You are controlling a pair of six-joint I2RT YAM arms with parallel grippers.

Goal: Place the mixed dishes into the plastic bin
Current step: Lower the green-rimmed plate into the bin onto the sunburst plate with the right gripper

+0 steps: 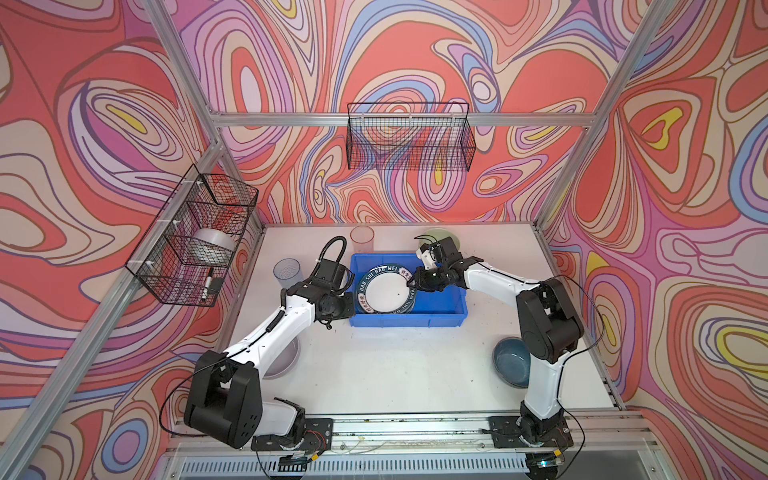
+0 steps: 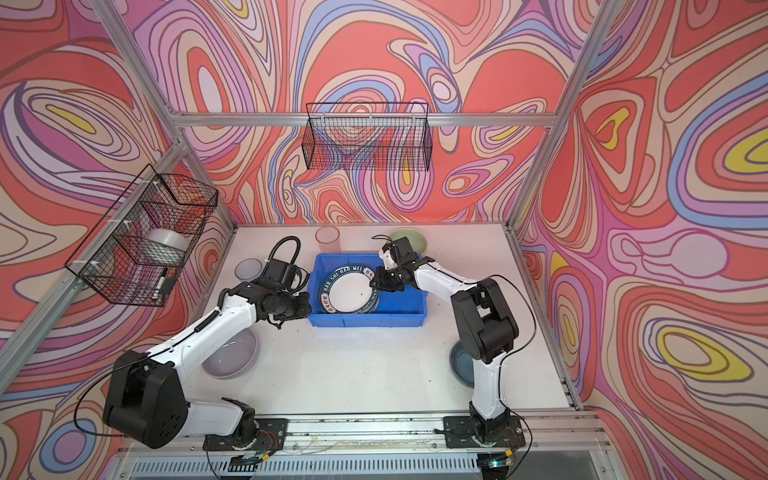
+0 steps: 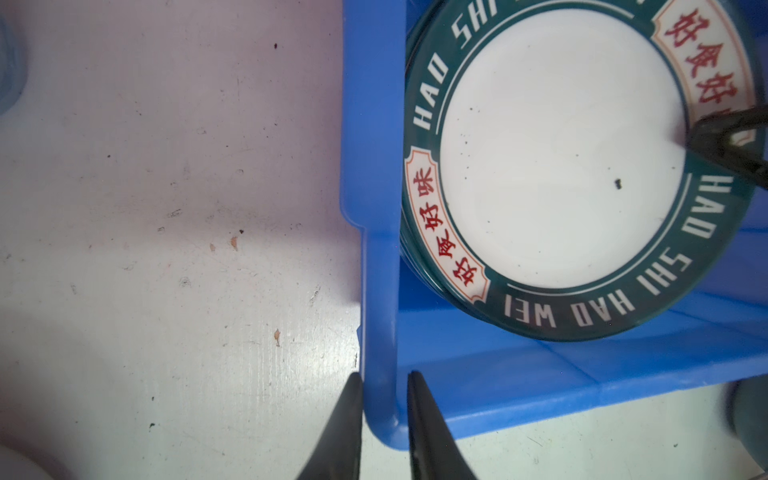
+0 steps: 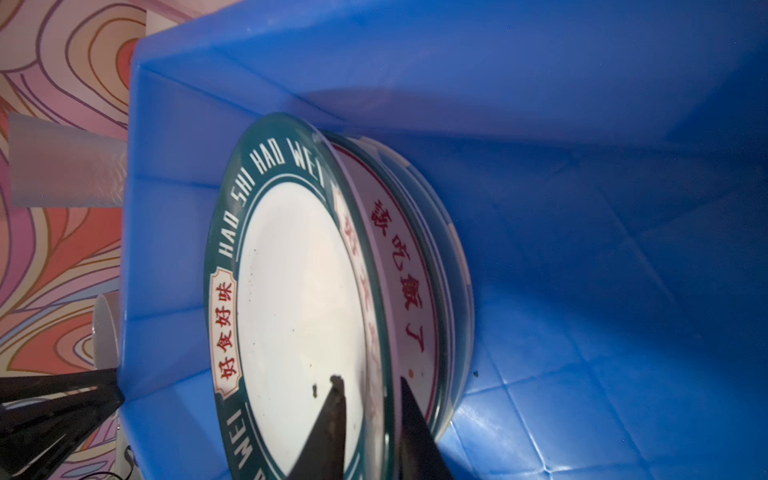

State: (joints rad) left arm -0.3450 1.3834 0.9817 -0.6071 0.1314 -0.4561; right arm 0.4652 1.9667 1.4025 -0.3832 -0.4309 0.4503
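Swirl-patterned walls enclose the white tabletop, and the plastic bin sits at its centre toward the back. Note that the white plate with lettered dark rim already lies inside the bin. It sits slightly tilted on top of a second plate with red characters on its rim. More plate edges show under that one, but they are too dim to name. The right claw reaches into the bin with its jaws a little apart, one on each side of the top plate's rim. Treat this plate as delivered and the grip as slack. The left claw is closed over the bin's wall near a corner, one finger on each face of it, which probably steadies the bin. Five dishes remain outside on the tabletop, all well apart from one another. The pink tumbler stands just behind the bin, and the clear blue tumbler stands to its left. The pale green bowl sits behind the right arm, the grey bowl under the left arm and the dark blue bowl at the near right. Judge the task under half done — plates in, bowls and tumblers left.
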